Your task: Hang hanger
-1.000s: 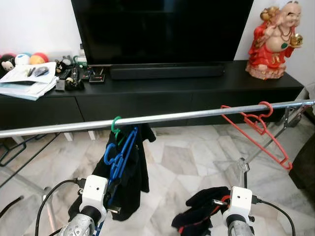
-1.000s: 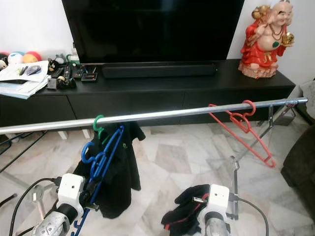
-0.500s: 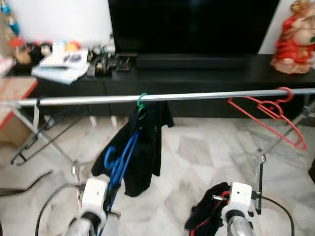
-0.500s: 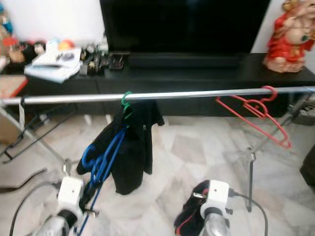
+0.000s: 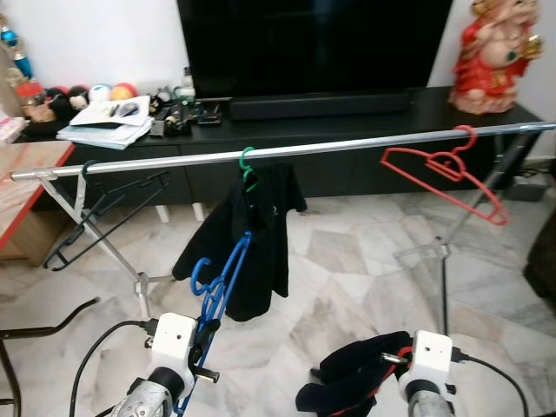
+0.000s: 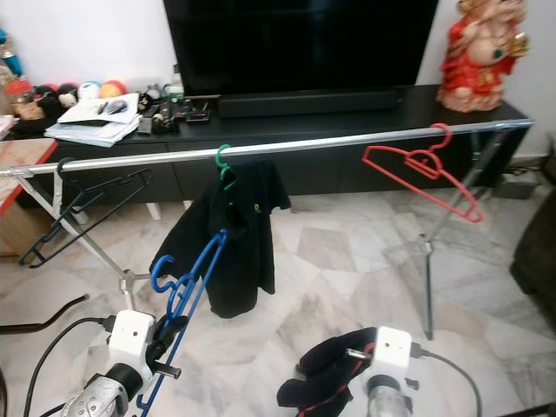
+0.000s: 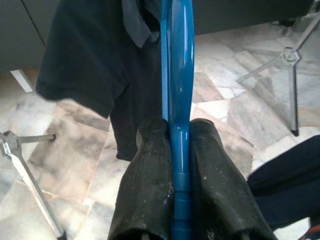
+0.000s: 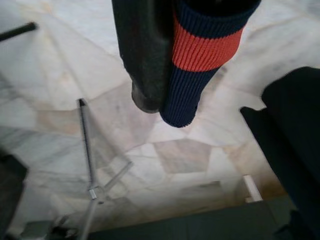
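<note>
I am looking down at a steel rail (image 5: 287, 149) that is running across the room in front of a black TV bench (image 5: 347, 130). My left gripper (image 7: 175, 150) is sitting low at my left, and its two black fingers (image 7: 150, 190) are pressing in from both sides on the blue hanger (image 5: 213, 282), so it is clamped on the hanger's bar. The hanger is rising from the gripper up and away from me, with its hook end below the rail and not on it, just in front of the black shirt (image 5: 252, 234). That shirt is hanging from a green hanger (image 5: 247, 167) hooked over the rail near its middle. A red hanger (image 5: 443, 174) is hanging bare toward the right end of the rail, and a black hanger (image 5: 104, 208) is hanging near the left end. My right gripper (image 8: 165, 95) is low at my right and is carrying a dark garment (image 5: 356, 382) with a red band; in the right wrist view a navy-and-red ribbed cuff (image 8: 200, 55) is lying against one finger (image 8: 145, 55), while I cannot make out the other finger, so I am noting only that cloth is held there. The floor (image 5: 347, 261) under the rail is pale marble tile. A red figurine (image 5: 491, 52) is standing on the bench at the right, and papers (image 5: 104, 130) are lying on it at the left.
</note>
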Controlling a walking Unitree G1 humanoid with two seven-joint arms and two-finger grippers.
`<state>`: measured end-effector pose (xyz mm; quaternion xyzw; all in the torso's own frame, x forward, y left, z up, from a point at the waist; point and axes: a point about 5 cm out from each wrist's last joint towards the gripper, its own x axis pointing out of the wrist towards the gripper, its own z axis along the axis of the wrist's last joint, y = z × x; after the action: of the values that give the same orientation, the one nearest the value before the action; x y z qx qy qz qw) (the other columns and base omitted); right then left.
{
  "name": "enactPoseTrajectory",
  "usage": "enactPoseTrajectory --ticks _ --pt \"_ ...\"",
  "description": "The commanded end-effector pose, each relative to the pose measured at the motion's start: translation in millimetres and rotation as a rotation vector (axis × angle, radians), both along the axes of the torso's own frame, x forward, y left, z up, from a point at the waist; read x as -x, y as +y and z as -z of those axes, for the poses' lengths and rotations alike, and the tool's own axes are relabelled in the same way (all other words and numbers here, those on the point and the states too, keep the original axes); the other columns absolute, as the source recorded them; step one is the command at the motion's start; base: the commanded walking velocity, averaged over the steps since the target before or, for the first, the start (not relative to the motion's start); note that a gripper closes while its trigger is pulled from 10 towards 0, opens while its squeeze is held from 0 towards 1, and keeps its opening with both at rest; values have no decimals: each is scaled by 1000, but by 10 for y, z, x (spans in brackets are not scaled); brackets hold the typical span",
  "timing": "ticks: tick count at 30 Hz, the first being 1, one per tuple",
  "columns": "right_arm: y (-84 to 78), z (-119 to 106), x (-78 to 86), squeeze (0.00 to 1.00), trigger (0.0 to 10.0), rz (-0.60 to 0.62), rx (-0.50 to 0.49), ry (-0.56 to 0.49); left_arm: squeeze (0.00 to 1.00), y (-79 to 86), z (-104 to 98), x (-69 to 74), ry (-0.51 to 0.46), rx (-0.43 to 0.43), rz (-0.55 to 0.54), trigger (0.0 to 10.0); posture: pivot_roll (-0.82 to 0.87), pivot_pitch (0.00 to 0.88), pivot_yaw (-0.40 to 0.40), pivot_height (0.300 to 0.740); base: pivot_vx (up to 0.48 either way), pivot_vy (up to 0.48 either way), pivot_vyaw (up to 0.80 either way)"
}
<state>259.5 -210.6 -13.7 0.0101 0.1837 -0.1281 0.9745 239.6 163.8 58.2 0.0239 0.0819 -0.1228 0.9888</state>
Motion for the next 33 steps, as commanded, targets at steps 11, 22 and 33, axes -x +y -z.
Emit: enactPoseTrajectory --ticks 11,22,33 --pt "113 -24 -53 0 10000 -23 -24 -16 0 66 5 38 6 -12 -11 10000 109 29 18 740 -289 0 0" --pt "126 -55 -90 0 10000 -29 -27 -29 0 55 2 42 8 -9 -7 10000 113 35 17 740 -292 0 0" --pt "152 -88 -130 0 10000 -40 -30 -41 0 52 2 48 9 -7 -5 10000 114 34 16 740 -292 0 0"
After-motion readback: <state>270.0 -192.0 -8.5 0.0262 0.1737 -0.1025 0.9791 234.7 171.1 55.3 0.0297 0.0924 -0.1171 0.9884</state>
